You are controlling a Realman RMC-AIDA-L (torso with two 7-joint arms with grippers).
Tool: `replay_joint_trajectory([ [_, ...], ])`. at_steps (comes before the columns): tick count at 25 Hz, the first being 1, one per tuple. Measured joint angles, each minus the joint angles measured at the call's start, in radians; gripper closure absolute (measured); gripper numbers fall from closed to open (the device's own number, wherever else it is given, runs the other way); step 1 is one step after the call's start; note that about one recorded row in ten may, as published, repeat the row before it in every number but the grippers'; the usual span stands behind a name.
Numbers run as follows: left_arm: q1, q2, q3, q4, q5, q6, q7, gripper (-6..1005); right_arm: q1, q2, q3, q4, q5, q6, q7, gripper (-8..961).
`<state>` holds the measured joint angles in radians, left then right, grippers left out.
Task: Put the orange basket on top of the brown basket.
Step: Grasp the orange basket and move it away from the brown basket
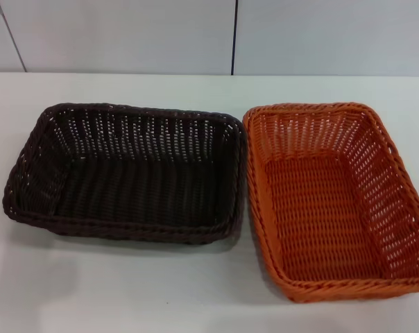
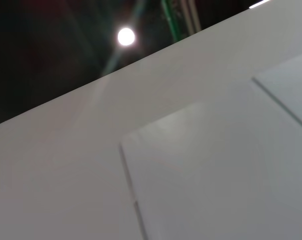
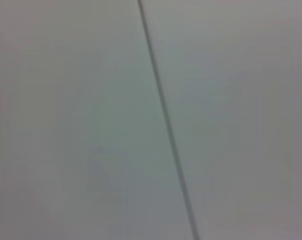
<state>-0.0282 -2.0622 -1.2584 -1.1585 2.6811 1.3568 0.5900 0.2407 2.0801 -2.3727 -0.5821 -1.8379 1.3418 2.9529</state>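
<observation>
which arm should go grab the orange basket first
Probably the right. The orange basket sits on the robot's right side of the white table, with the brown basket to its left, rims nearly touching. Neither gripper is in view, so this rests on the layout alone.

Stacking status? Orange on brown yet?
Nothing done. The orange basket sits on the table beside the brown basket, rims about touching, both empty. Nothing in hand: no gripper shows in any view. Left: grasp, lift, set orange on brown.
</observation>
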Motion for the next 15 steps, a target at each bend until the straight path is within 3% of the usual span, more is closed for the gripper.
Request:
replay_joint_trajectory([
  [2,0.04,-0.001,0.011,0.13,-0.008,0.092,-0.052,224,0.006,-0.002,0.0,-0.017,-0.038,0.002,0.0,127],
  [6,0.105,-0.003,0.014,0.307,-0.057,0.134,-0.244,224,0.021,-0.007,0.01,-0.058,-0.149,-0.001,0.0,127],
  [9,0.116,-0.002,0.01,0.433,-0.112,0.187,-0.401,225,0.034,-0.015,0.012,-0.104,-0.187,-0.02,0.0,127],
  [15,0.082,-0.005,0.01,0.647,-0.19,0.206,-0.456,225,0.048,-0.081,0.033,-0.339,-0.33,-0.271,0.0,127],
])
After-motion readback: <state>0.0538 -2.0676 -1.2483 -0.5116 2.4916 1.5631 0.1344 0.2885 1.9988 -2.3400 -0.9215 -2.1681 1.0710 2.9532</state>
